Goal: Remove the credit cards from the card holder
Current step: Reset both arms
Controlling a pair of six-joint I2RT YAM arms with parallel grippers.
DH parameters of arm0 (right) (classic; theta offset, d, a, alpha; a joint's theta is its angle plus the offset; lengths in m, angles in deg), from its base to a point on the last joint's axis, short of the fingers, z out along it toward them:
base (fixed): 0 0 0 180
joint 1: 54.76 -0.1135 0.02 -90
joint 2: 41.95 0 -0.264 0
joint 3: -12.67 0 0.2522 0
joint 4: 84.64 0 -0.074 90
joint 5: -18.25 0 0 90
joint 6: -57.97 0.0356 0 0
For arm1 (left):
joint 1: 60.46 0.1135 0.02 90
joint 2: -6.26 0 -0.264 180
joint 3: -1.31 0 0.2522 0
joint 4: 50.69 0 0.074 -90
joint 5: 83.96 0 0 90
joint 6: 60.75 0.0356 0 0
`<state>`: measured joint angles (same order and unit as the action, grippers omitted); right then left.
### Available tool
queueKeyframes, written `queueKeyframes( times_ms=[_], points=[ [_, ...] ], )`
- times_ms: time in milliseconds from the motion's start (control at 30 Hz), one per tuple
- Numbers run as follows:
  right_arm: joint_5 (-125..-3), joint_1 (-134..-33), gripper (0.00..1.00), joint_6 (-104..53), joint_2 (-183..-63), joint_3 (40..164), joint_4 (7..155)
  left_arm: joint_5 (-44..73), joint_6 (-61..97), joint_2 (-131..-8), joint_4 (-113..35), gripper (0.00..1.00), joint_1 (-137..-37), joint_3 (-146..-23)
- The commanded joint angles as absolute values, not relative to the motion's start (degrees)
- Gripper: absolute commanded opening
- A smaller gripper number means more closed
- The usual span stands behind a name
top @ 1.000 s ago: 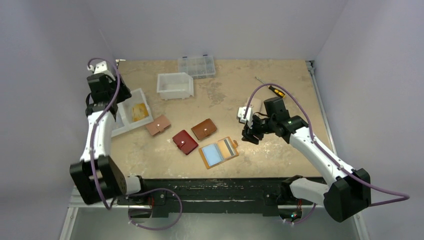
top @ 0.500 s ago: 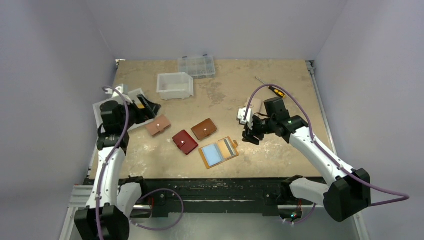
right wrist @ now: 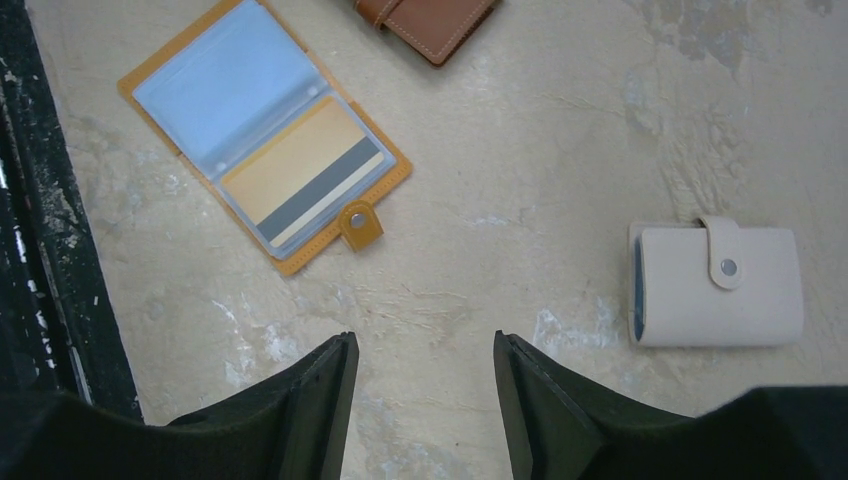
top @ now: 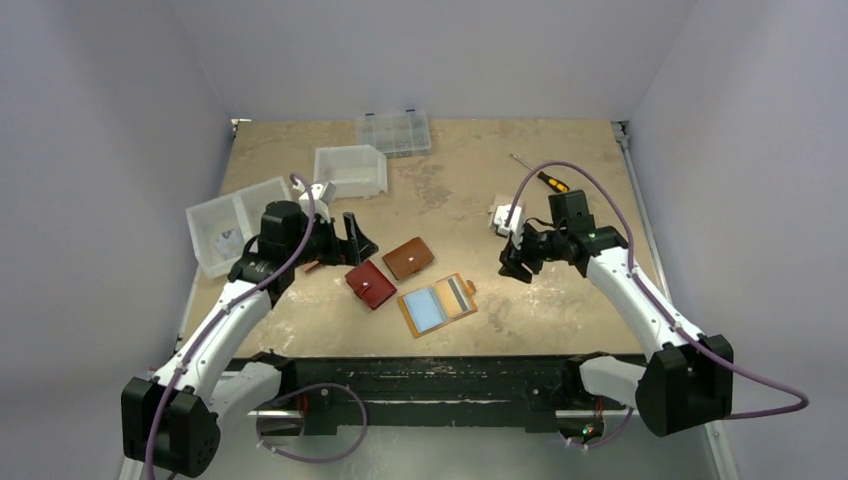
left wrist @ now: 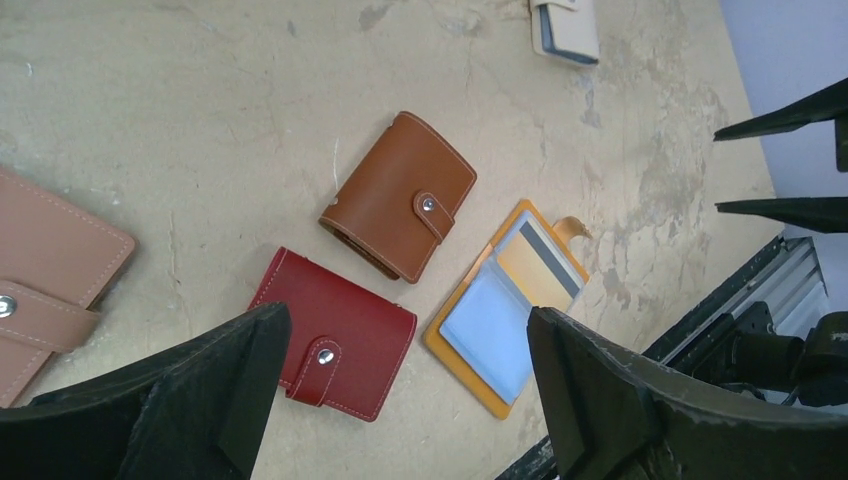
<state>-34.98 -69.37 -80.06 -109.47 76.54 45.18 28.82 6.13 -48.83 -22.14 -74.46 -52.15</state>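
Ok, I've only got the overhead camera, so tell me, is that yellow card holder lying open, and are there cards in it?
Observer: Open, yes. The right wrist camera shows the card holder lying flat, with a yellow-orange card bearing a dark stripe tucked in one side.
Operator: And its other side?
Observer: A light blue card fills it.
Operator: Right gripper holding anything?
Observer: No, the right gripper is open over bare table, nothing between the fingers.
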Motion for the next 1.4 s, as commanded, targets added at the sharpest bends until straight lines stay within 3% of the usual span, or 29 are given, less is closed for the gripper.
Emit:
queueKeyframes(
  times_ms=[0,300,500,667,900,1200,1367],
  points=[
    [-32.98,-66.56,0.60,-81.25,-110.52,77.00,44.97,30.69,8.30,-50.06,-22.97,0.97,-74.96,-52.92],
    [-31.56,-57.32,0.62,-79.20,-107.94,77.64,45.98,30.45,8.75,-47.71,-23.44,0.98,-74.78,-52.79],
    [-27.74,-48.79,0.68,-76.17,-101.21,77.45,48.55,27.26,9.22,-45.99,-22.18,0.98,-74.31,-53.31],
    [-26.42,-44.87,0.78,-72.19,-96.65,77.67,51.16,26.34,9.30,-44.16,-22.37,0.98,-73.11,-53.44],
    [-31.72,-43.55,0.99,-64.38,-91.94,81.59,51.06,25.69,8.69,-42.16,-22.88,0.99,-72.67,-53.72],
    [-36.09,-43.16,0.99,-38.55,-86.42,83.48,58.44,25.13,1.71,-39.39,-18.73,0.99,-72.67,-56.95],
    [-35.91,-43.21,0.99,-35.03,-86.27,88.03,55.62,20.75,-2.87,-35.62,-15.22,0.99,-72.67,-61.31]
  ],
)
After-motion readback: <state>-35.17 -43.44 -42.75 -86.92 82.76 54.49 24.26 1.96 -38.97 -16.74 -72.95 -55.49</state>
